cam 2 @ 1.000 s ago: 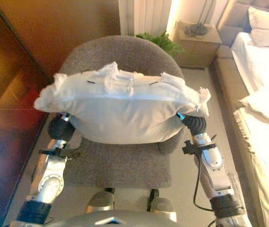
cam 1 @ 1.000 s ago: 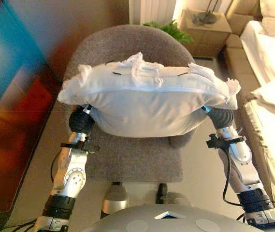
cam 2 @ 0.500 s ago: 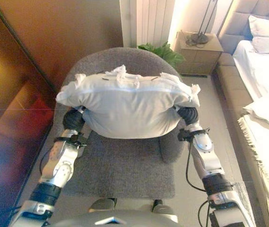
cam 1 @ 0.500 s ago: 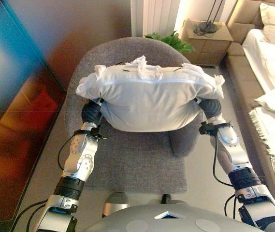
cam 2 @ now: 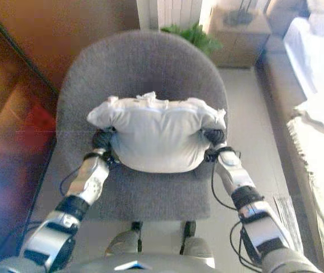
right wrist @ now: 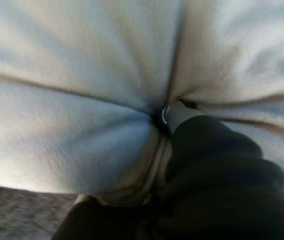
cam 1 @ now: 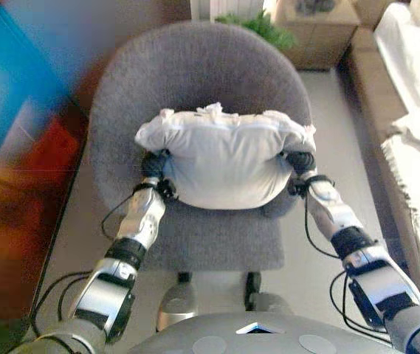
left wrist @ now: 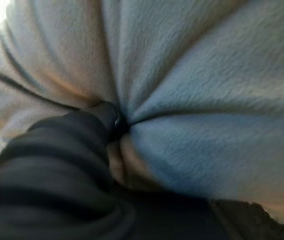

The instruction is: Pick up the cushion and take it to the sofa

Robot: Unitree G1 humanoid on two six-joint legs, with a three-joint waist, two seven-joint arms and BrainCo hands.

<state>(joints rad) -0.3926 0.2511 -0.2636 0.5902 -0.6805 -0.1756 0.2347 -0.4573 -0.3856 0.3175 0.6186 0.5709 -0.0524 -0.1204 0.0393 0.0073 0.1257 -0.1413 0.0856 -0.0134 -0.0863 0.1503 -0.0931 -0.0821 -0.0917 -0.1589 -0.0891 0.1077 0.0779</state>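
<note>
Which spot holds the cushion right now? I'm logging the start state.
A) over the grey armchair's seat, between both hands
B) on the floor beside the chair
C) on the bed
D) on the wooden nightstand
A: the cushion sits over the grey armchair, with the left hand and right hand pressed into its two ends.

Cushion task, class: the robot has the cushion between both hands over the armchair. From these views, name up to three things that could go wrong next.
1. The white cushion is squeezed only at its two ends, by the left hand and the right hand; its soft middle sags and might slip free.
2. Both hands' fingers are buried in the fabric, so the hold cannot be checked.
3. It hangs low over the grey armchair and may drag or catch on the seat when lowered onto it.
</note>
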